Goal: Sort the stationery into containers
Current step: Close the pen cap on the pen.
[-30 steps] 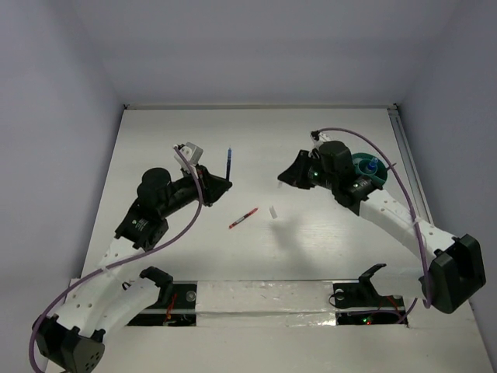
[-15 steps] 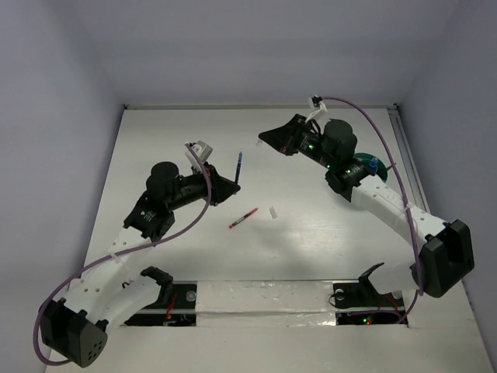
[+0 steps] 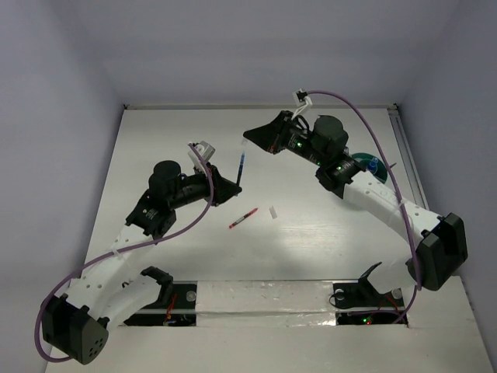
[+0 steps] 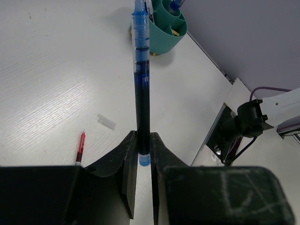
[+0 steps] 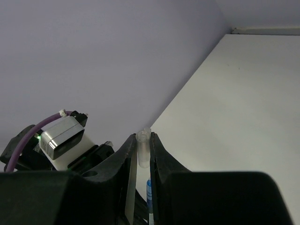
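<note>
My left gripper (image 3: pixel 232 185) is shut on the lower end of a blue pen (image 3: pixel 242 166) and holds it upright above the table; it also shows in the left wrist view (image 4: pixel 142 84), between the fingers (image 4: pixel 127 154). My right gripper (image 3: pixel 248 142) is shut on a small clear cap (image 5: pixel 143 147), right above the pen's top end, whose blue tip (image 5: pixel 149 192) shows just under the cap. The teal tub (image 3: pixel 366 162) stands at the right, partly hidden behind the right arm; its divided inside shows in the left wrist view (image 4: pixel 168 40). A red pen (image 3: pixel 244 218) lies mid-table.
A small white piece (image 3: pixel 273 212) lies right of the red pen, also in the left wrist view (image 4: pixel 106 122) near the red pen (image 4: pixel 80 147). The left arm's wrist camera (image 5: pixel 61 138) sits close to the right gripper. Walls enclose the table at back and sides.
My right gripper has swung left and away from the tub, ending above the blue pen's top. My left gripper has shifted slightly right, still holding the pen.
</note>
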Action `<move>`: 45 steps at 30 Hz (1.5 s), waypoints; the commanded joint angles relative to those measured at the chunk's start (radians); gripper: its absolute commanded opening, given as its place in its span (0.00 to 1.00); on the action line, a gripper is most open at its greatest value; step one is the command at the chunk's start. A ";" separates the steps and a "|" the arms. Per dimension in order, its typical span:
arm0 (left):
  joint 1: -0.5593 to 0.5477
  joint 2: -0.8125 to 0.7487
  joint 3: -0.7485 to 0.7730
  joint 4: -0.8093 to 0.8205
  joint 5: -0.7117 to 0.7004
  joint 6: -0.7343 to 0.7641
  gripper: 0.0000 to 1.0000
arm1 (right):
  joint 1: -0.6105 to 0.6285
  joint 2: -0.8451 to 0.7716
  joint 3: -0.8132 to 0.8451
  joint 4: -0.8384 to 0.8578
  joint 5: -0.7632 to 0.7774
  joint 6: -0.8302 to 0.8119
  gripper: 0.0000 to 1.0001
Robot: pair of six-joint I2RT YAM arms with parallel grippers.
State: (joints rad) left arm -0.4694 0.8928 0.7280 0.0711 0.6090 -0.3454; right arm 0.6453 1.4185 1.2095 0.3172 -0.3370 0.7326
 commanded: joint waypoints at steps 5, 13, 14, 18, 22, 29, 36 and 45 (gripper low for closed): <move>0.003 -0.025 0.007 0.042 0.008 0.013 0.00 | 0.030 0.011 0.058 0.000 0.003 -0.053 0.00; 0.003 -0.034 0.007 0.044 0.002 0.014 0.00 | 0.030 0.019 0.055 -0.021 0.018 -0.068 0.00; 0.003 -0.034 0.007 0.042 0.001 0.014 0.00 | 0.030 0.016 0.058 -0.024 0.018 -0.070 0.00; 0.012 -0.034 0.008 0.044 0.000 0.014 0.00 | 0.030 0.016 0.056 -0.030 0.020 -0.075 0.00; 0.012 -0.031 0.008 0.042 0.001 0.011 0.00 | 0.030 0.013 0.048 -0.027 0.015 -0.070 0.00; 0.012 -0.015 0.008 0.042 0.017 0.011 0.00 | 0.030 -0.007 0.047 -0.001 0.021 -0.065 0.00; 0.012 -0.017 0.007 0.039 0.012 0.014 0.00 | 0.030 -0.009 0.042 0.020 0.003 -0.050 0.00; 0.012 -0.015 0.008 0.035 0.005 0.014 0.00 | 0.030 -0.020 0.024 0.029 -0.002 -0.041 0.00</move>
State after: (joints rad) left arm -0.4625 0.8833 0.7277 0.0708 0.6018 -0.3439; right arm 0.6647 1.4380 1.2163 0.2779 -0.3275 0.6861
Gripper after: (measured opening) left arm 0.087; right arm 0.186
